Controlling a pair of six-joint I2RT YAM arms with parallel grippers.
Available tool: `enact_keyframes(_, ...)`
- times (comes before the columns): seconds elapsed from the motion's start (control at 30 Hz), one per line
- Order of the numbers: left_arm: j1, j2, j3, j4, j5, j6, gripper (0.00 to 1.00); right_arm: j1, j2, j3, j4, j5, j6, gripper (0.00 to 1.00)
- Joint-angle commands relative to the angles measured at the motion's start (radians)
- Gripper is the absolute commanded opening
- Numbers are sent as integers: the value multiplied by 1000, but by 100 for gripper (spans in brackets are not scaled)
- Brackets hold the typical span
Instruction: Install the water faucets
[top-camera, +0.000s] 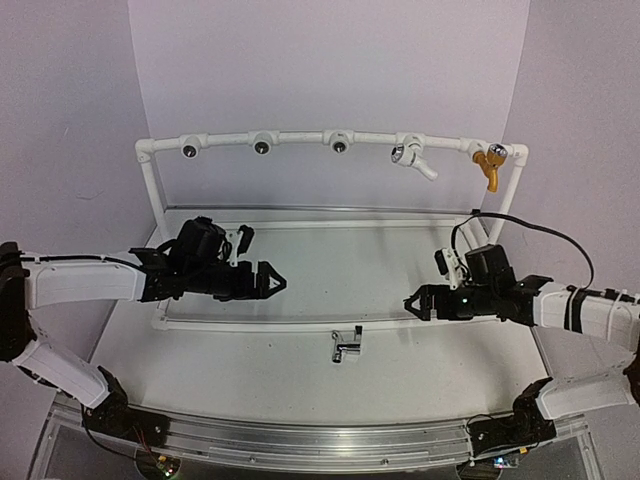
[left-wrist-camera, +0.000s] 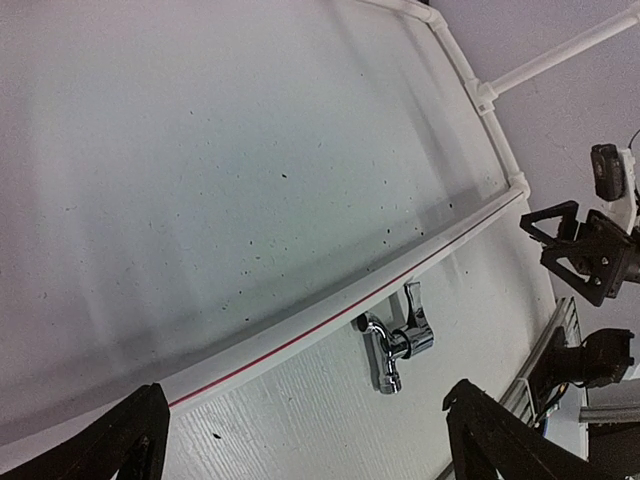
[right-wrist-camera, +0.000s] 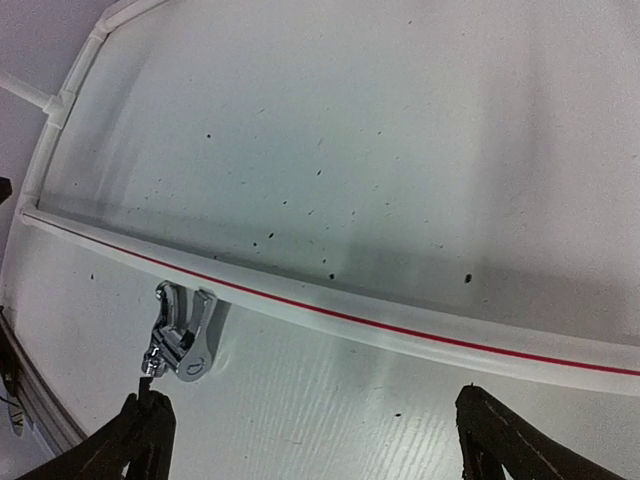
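My left gripper (top-camera: 280, 281) hangs over the white table (top-camera: 240, 370) with its black jaws spread wide and nothing in them. The small shiny silver metal faucet (top-camera: 346, 346) lies on the table between my two grippers, just in front of the low bar of the white pipe frame (top-camera: 300, 324). My right gripper (top-camera: 411, 305) is spread wide and empty too, and on the frame's top bar sit the little white faucet (top-camera: 412, 158) and the orange-yellow faucet (top-camera: 490, 163).

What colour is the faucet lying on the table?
Shiny silver faucet; best in left wrist view.
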Motion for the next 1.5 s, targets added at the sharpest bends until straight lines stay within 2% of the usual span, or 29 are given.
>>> enact_keyframes(0.0, -31, 62, 22, 62, -16, -36, 98, 32, 89, 40, 90, -181, 126, 98)
enact_keyframes(0.1, -61, 113, 52, 64, -35, -32, 97, 105, 144, 32, 175, -235, 200, 98)
enact_keyframes(0.33, -99, 169, 87, 65, -69, -36, 96, 226, 286, 9, 362, -216, 330, 97)
enact_keyframes(0.63, -109, 144, 74, 68, -98, -43, 96, 269, 500, 74, 460, -146, 419, 72)
enact_keyframes(1.1, -117, 142, 74, 72, -118, -45, 96, 291, 623, 141, 486, 35, 494, 57)
enact_keyframes(1.17, -118, 144, 76, 72, -120, -45, 96, 290, 645, 157, 493, 30, 497, 53)
enact_keyframes(1.47, -125, 132, 72, 75, -125, -51, 97, 294, 621, 132, 550, 12, 521, 15)
